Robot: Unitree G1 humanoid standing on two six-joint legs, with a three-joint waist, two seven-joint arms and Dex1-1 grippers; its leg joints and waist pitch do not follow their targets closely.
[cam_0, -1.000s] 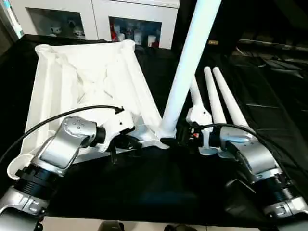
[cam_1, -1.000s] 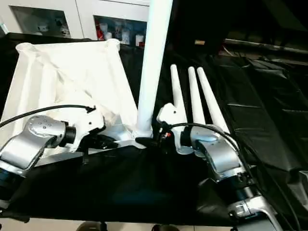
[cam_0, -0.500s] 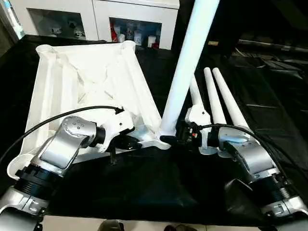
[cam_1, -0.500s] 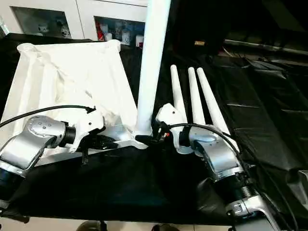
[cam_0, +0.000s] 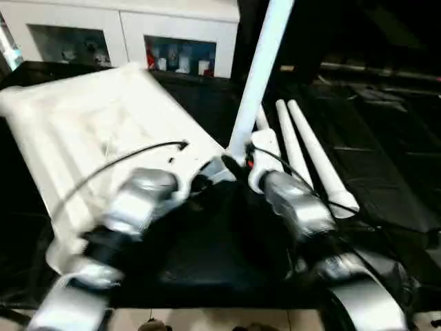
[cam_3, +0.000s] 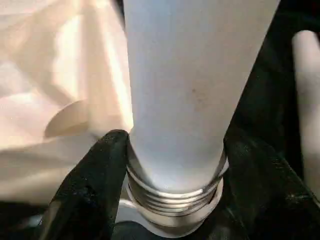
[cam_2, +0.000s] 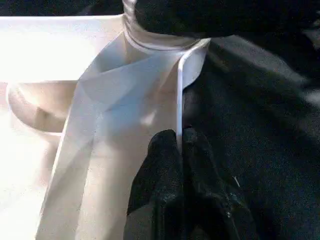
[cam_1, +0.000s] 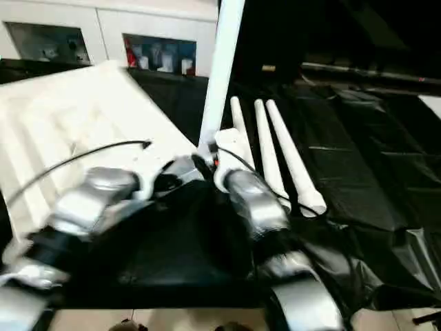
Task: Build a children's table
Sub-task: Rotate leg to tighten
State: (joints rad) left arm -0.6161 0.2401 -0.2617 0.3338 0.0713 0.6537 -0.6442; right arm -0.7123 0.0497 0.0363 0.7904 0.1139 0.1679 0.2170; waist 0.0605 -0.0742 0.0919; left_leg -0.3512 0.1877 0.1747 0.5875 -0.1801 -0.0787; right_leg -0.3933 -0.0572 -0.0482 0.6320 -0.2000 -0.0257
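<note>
The tabletop [cam_0: 83,131] lies upside down on the black sheet [cam_0: 207,255], ribbed underside up. The left gripper [cam_2: 181,142] is pinched shut on the thin edge wall of the near rim, next to the corner socket [cam_3: 172,212]. In that socket stands the upright leg [cam_0: 258,76], rising away from both hands. The right gripper [cam_3: 172,165] stands roughly two-thirds open, with its black fingers [cam_3: 92,172] either side of the leg's base just above the exposed thread. They look to be touching the leg, but a firm clamp cannot be confirmed. Three loose legs [cam_0: 306,155] lie side by side on the sheet just beyond the right gripper, on its outer side.

The largest risk, as I judge it, is the tall leg. Several threads are showing, so it is probably not fully seated. A slack hold at the very base gives little leverage, and the leg could lean, cross-thread or topple onto the loose legs. Next, the tabletop is light. If the left gripper's narrow pinch slips off the thin wall, the whole top could turn with the leg instead of resisting it. Least, the right forearm could nudge the nearest loose leg and set it rolling.

No brand, label or writing can be read on anything. The items in the cabinet [cam_0: 172,41] beyond both hands are too blurred to tell.
</note>
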